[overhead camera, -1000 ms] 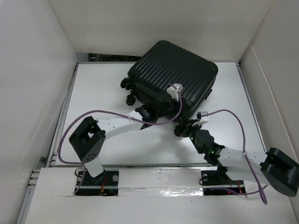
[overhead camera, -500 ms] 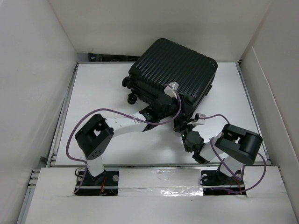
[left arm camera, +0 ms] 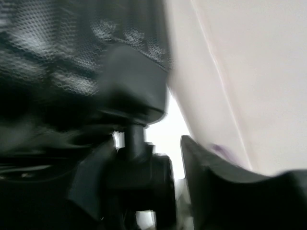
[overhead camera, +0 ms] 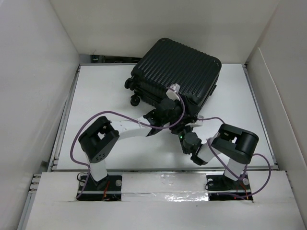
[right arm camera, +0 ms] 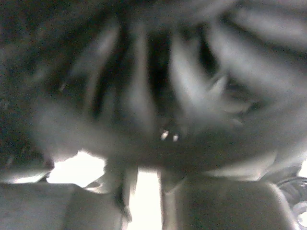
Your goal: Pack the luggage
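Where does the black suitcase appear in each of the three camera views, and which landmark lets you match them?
Top external: the luggage lies at the far centre of the table.
Left wrist: the luggage is a blurred dark bulk filling the upper left.
Right wrist: the luggage, blurred and ribbed, spans the upper half.
Shared landmark: the white table, a bright patch in both wrist views.

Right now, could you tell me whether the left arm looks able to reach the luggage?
Probably yes: the left end effector sits right at the near edge of the luggage, and nothing visible lies between them.
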### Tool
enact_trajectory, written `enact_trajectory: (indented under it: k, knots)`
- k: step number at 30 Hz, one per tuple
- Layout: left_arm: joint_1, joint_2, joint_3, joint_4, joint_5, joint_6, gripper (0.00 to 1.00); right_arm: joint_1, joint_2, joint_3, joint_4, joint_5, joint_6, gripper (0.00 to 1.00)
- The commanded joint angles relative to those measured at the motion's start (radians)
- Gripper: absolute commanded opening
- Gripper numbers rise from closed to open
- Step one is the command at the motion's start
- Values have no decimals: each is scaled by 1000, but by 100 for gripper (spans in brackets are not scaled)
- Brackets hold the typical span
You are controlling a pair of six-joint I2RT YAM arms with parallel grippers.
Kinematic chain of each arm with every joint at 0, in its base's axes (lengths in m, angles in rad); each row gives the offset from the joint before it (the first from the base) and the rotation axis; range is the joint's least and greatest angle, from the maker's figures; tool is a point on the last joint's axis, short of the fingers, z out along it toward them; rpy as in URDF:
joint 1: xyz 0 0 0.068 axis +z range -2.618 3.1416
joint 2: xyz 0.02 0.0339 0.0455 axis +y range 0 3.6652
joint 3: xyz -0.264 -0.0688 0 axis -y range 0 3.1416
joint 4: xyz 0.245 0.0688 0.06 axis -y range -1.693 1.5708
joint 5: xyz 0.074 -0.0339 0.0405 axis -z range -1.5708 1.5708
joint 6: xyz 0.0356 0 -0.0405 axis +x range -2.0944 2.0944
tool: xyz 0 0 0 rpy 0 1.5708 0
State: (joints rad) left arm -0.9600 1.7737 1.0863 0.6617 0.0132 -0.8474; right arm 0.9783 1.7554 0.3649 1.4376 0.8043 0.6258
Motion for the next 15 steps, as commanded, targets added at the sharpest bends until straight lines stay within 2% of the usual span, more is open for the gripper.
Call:
enact_trajectory:
  k: [1,3,4,6,7,9,10,11,14,15]
  knots:
    - [-129,-132,34,296,249,-71,54,92,29,-3,373,-284,51,37]
    - [-103,-152,11,286,248,-71,66,105,13,-74,373,-255,77,49]
    - [-94,-172,3,271,248,-71,69,114,4,-98,371,-245,81,57]
    - [-59,-203,-31,254,234,-62,73,137,-26,-154,336,-209,101,65]
    - [-45,-241,-48,239,208,-56,80,137,-39,-168,311,-203,112,70]
    - [5,-282,-98,214,191,-44,85,169,-85,-184,226,-198,124,75]
    - [48,-327,-133,198,183,-32,92,196,-127,-193,165,-192,120,77]
    - [49,-351,-147,178,176,-32,94,197,-128,-195,164,-192,120,77]
    - [128,-463,-192,46,111,19,98,246,-249,-138,-55,-197,66,80]
    - [144,-496,-203,9,90,56,99,276,-331,-109,-244,-208,51,83]
